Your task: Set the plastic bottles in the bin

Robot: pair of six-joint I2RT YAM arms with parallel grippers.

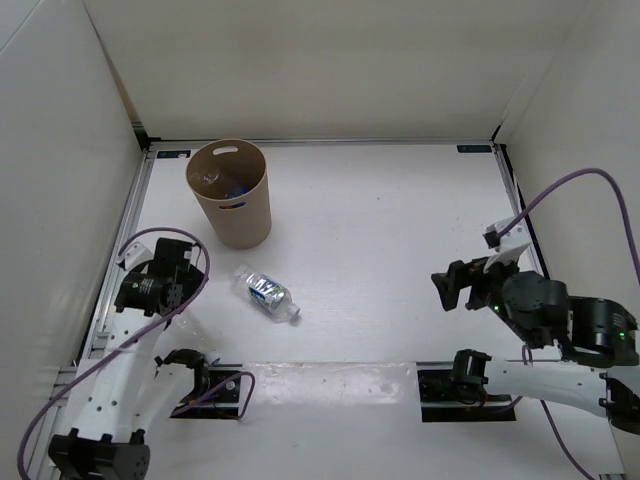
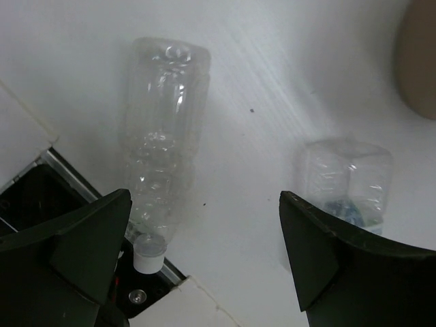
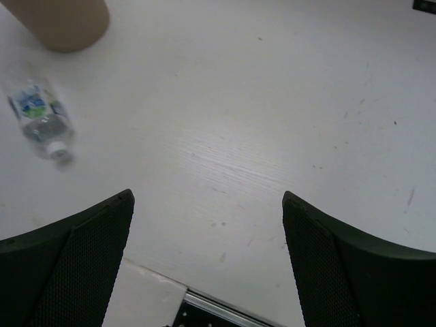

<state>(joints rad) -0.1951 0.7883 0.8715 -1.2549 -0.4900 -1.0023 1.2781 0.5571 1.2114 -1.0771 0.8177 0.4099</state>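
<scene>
**Bin part-filled, 2 bottles left on table**

Bin point(image 1: 228, 205) stands upright at far left of the table point(image 1: 400, 230). Top cam shows clear plastic and a bit of blue inside, so at least 1 bottle is in. Can't count them from here. No orange bottle shows anywhere, in or out.

Left to do: 2.
- **Label bottle** point(image 1: 268, 293) lies on its side near the bin, on its near side, cap pointing near-right.
- **Bare bottle** point(image 2: 163, 163) is clear w/o label. It lies on its side close to the table's near edge, white cap toward the L wrist cam. In top cam it's mostly hidden by the L arm.

The two lie near each other, not touching.

L gripper point(image 2: 204, 204): jaws wide apart, nothing between them. It hangs over the gap between the two bottles.

R gripper point(image 3: 208, 201): also spread wide and empty, over bare table on the right. It's well apart from both bottles and the bin.

Judgement: task looks approx. half done at best. L arm is the one placed for the next pick, w/ either bottle close by, but the jaws prob. need shifting over a bottle's body first. Thin clear plastic may roll or squash under a pinch.
</scene>
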